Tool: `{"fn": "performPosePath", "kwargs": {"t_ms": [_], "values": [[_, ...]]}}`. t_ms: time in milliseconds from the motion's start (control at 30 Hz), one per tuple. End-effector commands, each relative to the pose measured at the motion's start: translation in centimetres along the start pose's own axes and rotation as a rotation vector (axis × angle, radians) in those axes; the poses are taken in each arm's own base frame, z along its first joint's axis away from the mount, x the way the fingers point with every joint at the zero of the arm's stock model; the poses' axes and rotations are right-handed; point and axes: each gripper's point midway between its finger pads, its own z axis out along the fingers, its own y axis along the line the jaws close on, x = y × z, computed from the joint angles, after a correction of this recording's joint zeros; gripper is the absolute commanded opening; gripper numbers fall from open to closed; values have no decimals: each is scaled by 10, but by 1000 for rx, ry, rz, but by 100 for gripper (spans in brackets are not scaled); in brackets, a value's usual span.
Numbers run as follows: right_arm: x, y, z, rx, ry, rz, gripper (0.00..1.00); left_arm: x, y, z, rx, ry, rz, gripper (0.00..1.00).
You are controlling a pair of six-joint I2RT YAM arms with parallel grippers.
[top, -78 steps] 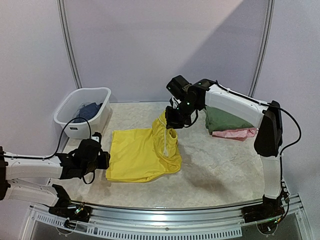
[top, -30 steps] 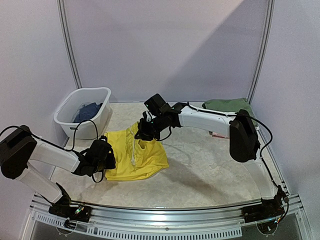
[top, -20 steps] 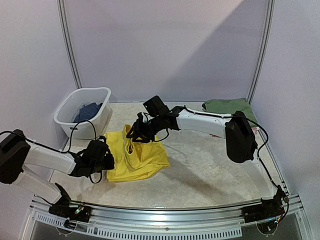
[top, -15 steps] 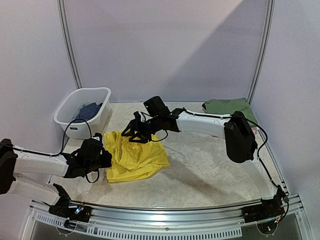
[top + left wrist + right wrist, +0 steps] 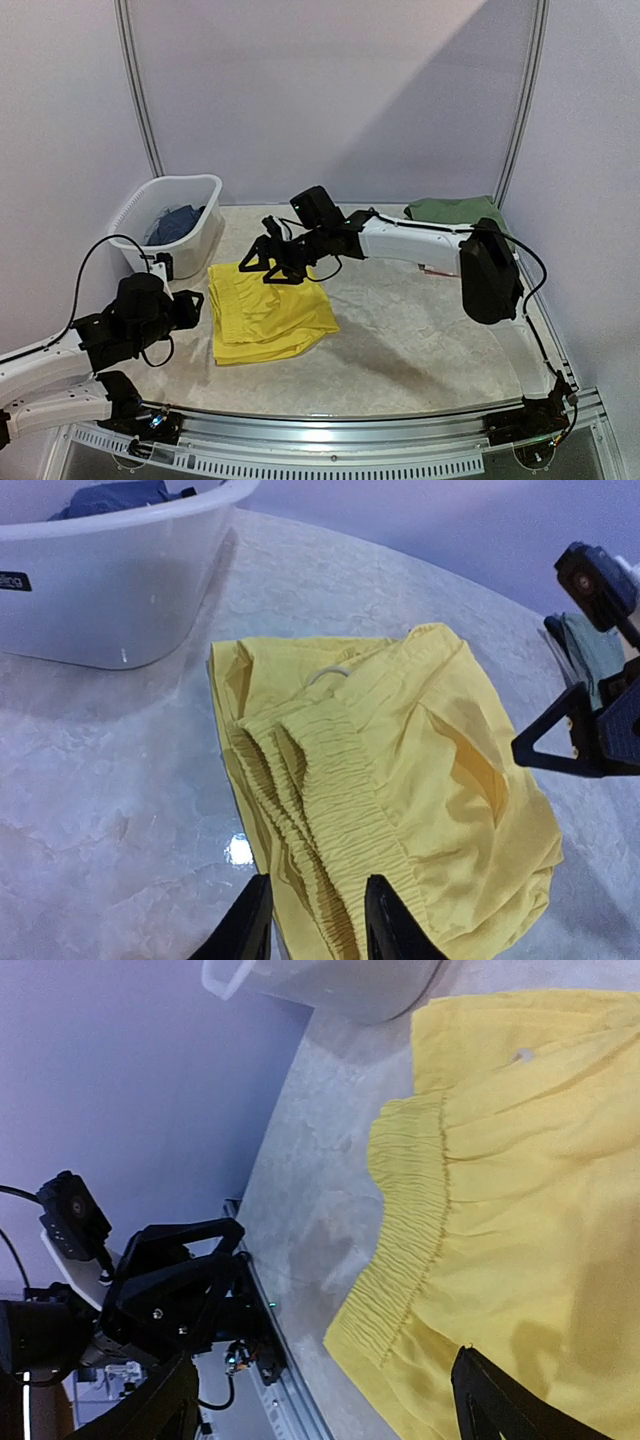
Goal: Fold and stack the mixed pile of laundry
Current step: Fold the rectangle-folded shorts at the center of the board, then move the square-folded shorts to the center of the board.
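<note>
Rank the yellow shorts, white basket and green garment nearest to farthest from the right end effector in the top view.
1. Yellow shorts, right under the right end effector.
2. White basket, off to its left.
3. Green garment, far right at the back.

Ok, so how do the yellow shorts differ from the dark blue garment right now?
The yellow shorts lie folded over on the table; the dark blue garment sits bunched inside the white basket. The shorts show almost in full, while the blue garment shows only partly above the basket's rim. The shorts are bright, the other dark. Both are soft laundry.
</note>
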Motion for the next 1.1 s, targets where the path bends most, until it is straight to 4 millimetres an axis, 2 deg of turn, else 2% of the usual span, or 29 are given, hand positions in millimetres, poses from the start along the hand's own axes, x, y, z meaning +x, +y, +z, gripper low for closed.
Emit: {"fn": "performPosePath", "kwargs": {"t_ms": [0,33,67,233,433,567,667,833,1067], "values": [[-4,-39,-48,240,-57,-76,89,0,-29,5,99,79,89,32],[-1,-49,-55,261,-55,-68,96,-2,-36,9,115,93,101,32],[3,-61,-60,282,-51,-59,98,-3,-43,12,133,104,116,32],[26,-76,-80,291,-26,-64,99,-5,-70,34,170,167,177,33],[42,-101,-103,372,-54,-46,99,-9,-82,70,128,201,206,33],[53,-118,-113,375,-68,-9,99,-1,-74,93,79,244,200,31],[60,-125,-110,342,-60,27,99,7,-55,105,29,259,178,29],[74,-139,-97,305,-24,81,88,12,-32,115,-24,253,162,28],[91,-149,-90,261,-10,130,76,28,-8,121,-71,273,135,26]]}}
